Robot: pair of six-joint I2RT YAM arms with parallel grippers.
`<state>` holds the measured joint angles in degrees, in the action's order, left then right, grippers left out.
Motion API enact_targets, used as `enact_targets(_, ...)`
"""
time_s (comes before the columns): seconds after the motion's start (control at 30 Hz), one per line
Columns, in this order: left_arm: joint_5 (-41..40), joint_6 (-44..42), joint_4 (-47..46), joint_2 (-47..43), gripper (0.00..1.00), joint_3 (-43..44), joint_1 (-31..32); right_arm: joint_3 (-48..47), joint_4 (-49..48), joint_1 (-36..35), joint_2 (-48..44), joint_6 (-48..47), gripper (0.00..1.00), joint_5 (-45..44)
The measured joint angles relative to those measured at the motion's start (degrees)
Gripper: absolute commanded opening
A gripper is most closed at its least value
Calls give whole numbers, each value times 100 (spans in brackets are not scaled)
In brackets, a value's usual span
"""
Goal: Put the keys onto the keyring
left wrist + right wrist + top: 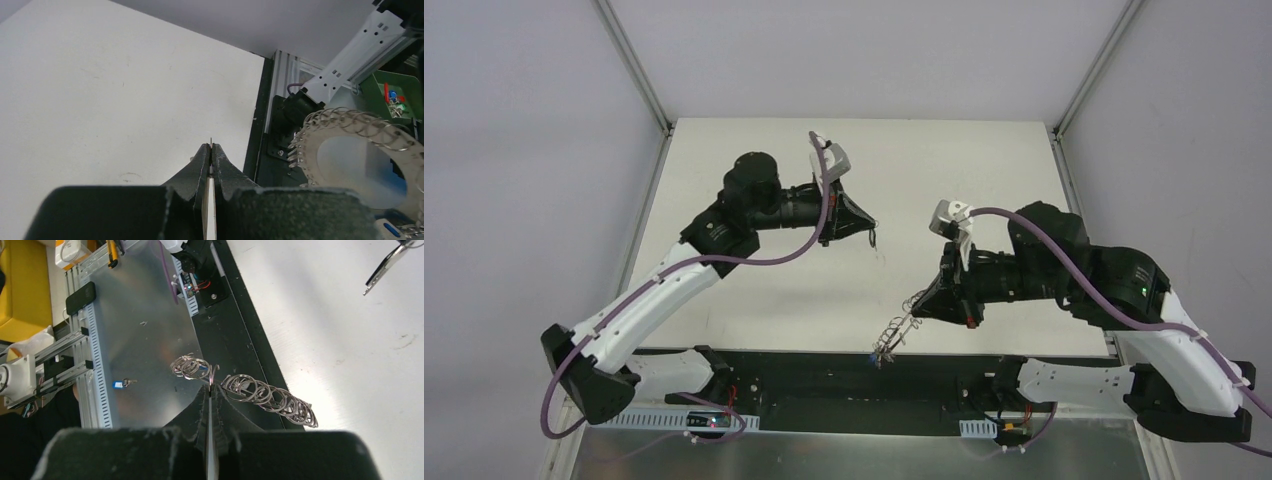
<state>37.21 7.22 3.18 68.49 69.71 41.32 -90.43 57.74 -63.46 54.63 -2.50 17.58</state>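
Keyring (894,335) hangs off the right end effector (921,305), trailing from the tips toward the near-left, over the near edge of the bench (824,170) and the black strip along it

Right wrist view: fingers fully closed, nipping 1 wire loop of the rim right at the tips. Ring is edge-on there, with a small cluster of loops left of the tips and a longer row strung out to the right

Left end effector (869,226) is fully closed too, pinching a key (384,269). That's a thin silver blade sticking out past the tips; from the right wrist view it slants down-left at the top right corner

Left end effector sits over mid-bench, further back and left of the keyring. They're well apart, with bare bench between key and loops

Left wrist view: keyring is face-on at the right side, wide centre hole, loops all round the rim. It's off to the right of the closed tips, not in line with them

1 blue-tagged key (119,384) lies on the aluminium plate (135,315) in front of the bench, left of the ring's loops in the right wrist view, apart from both end effectors
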Motion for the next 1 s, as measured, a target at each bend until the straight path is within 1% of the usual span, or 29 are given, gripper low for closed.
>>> enact_targets(0.2, 271, -44, 125, -831, 0, -94, 0, -101, -98, 0, 354, -72, 0, 485)
enact_targets(0.4, 638, -42, 227, -1329, 0, -201, 0, -354, -315, 7, 643, -70, 0, 903)
enact_targets(0.63, 1117, -33, 323, -1598, 0, -225, 0, -592, -680, 39, 892, 50, 0, 1362)
enact_targets(1.0, 1690, 190, 195, -1849, 0, -225, 0, -599, -1222, 144, 1202, 374, 0, 1921)
